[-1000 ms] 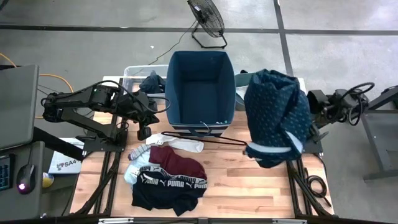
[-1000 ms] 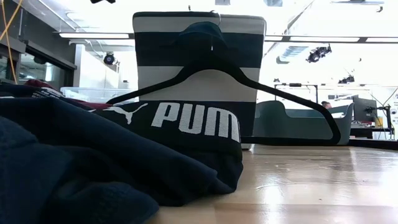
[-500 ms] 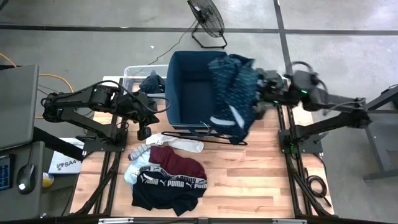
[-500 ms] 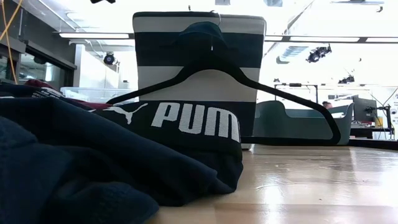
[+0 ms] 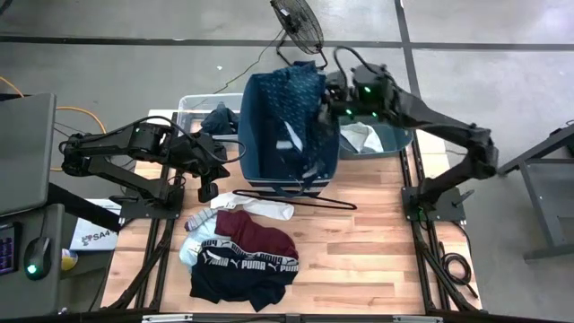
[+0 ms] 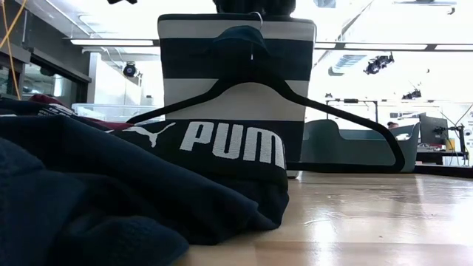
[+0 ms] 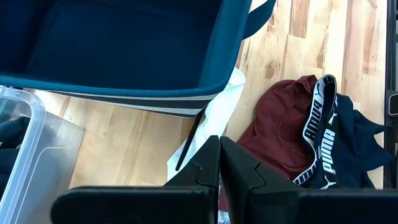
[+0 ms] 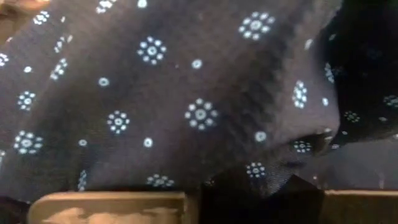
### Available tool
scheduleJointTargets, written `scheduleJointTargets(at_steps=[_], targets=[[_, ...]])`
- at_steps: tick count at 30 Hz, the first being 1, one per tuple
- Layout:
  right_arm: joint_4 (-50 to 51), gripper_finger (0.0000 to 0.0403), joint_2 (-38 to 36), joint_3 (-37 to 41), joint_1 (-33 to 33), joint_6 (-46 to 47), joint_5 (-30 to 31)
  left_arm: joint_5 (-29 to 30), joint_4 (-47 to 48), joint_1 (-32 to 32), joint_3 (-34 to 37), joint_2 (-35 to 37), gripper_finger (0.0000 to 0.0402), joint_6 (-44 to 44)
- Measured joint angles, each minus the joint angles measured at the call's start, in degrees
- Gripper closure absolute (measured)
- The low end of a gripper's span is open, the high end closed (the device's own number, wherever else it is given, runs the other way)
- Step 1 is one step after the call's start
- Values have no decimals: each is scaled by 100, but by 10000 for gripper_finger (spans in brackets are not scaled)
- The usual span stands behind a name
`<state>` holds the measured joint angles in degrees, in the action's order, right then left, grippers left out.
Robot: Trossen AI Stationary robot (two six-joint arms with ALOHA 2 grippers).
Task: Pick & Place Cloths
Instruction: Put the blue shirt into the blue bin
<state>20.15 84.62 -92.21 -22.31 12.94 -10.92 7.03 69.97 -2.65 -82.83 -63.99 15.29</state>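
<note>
1. Fingers of the right gripper (image 5: pixel 330 100) are pinched on the navy white-dotted garment (image 5: pixel 300 112), which is held over the blue bin and hangs down into it; in the right wrist view the dotted cloth (image 8: pixel 186 93) fills nearly the whole picture.
2. Fingers (image 7: pixel 208 165) of the left gripper (image 5: pixel 208 190) are pressed together on nothing, and the gripper is held above the table just beside the bin's near left corner.
3. The wooden table (image 5: pixel 368 260) is seen to carry the bin, a clear tub and the loose pile of garments.
4. The blue bin (image 5: pixel 260 135) is stood upright at the far middle of the table, with striped outer walls shown in the low view (image 6: pixel 236 74).
5. The black garment with the white PUMA-lettered waistband (image 5: pixel 240 274) is laid at the near left of the table, at the front of the pile.
6. The maroon garment (image 5: pixel 260 235) is laid touching the black one, on its far side.
7. The white garment (image 5: pixel 265 208) is spread between the maroon one and the bin.
8. The pale blue-grey garment (image 5: pixel 188 247) is tucked at the pile's left edge.
9. The black wire hanger (image 5: pixel 305 199) is laid against the bin's near wall.
</note>
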Motion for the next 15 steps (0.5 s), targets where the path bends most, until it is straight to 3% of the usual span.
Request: scheduleJointTargets(at_steps=[15], targets=[[1525, 354, 1358, -310, -752, -986, 40, 0, 0, 0, 0, 0, 396, 0]])
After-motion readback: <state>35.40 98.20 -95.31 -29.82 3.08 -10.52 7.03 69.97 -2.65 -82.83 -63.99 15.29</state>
